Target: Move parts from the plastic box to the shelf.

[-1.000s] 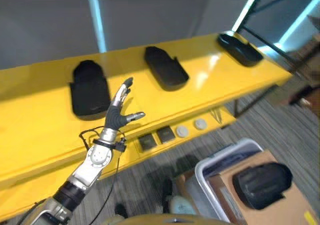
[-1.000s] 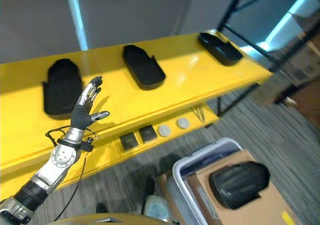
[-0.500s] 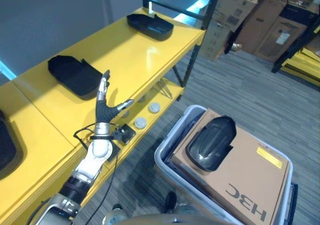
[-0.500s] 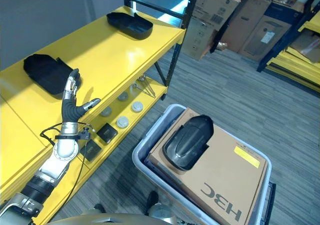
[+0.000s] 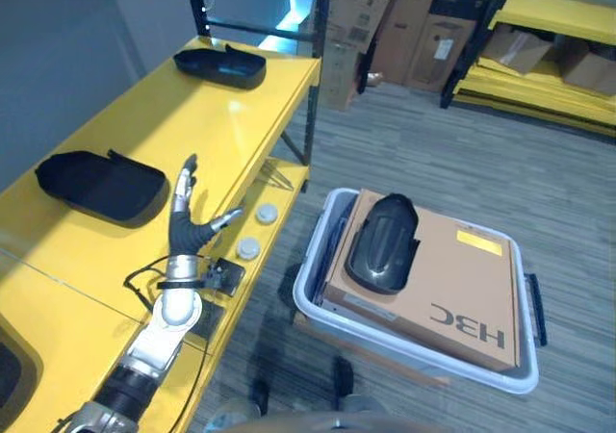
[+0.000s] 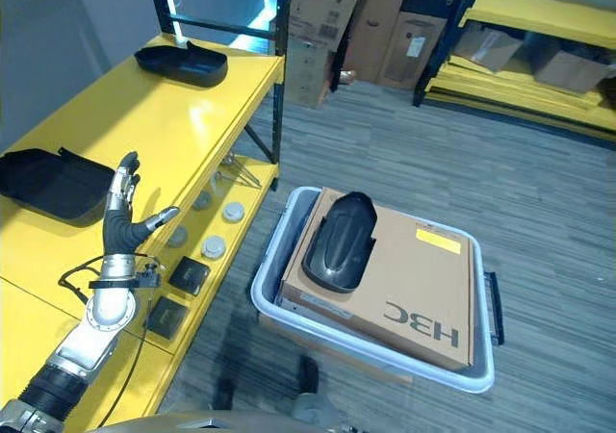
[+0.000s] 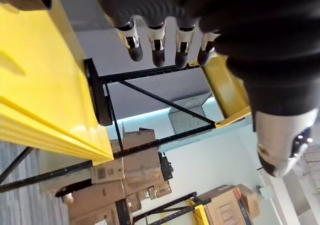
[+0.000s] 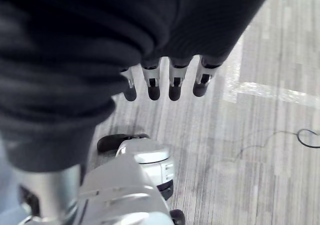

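The yellow shelf (image 5: 241, 96) runs along the robot's left, its top board carrying black moulded parts. One black part (image 5: 101, 183) lies near the middle of the board, just beyond the raised left robot hand, and another black part (image 5: 219, 65) sits at the far end beside the dark upright post (image 5: 313, 58). The edge of one more dark part (image 5: 8, 375) shows at the near end of the board. On the lower board of the shelf lie four round grey discs (image 5: 258, 231) and two dark square pieces (image 6: 180, 293).

On the striped grey floor (image 5: 462, 164), to the right of the shelf, stands the plastic box (image 5: 423, 361), pale grey with a dark handle on its right side. A flat cardboard box (image 5: 452, 279) fills it, and on the left part of the cardboard rests a black part (image 5: 383, 242), lying lengthwise and touching nothing else.

Stacked cardboard cartons (image 5: 404, 24) and further yellow racking (image 5: 549, 38) stand at the back of the room.

The left robot hand (image 5: 188, 223) is held upright over the front edge of the shelf, fingers straight and spread, thumb out to the side, holding nothing. The right robot hand (image 8: 170, 82) hangs above bare floor in its wrist view, fingers relaxed and empty.
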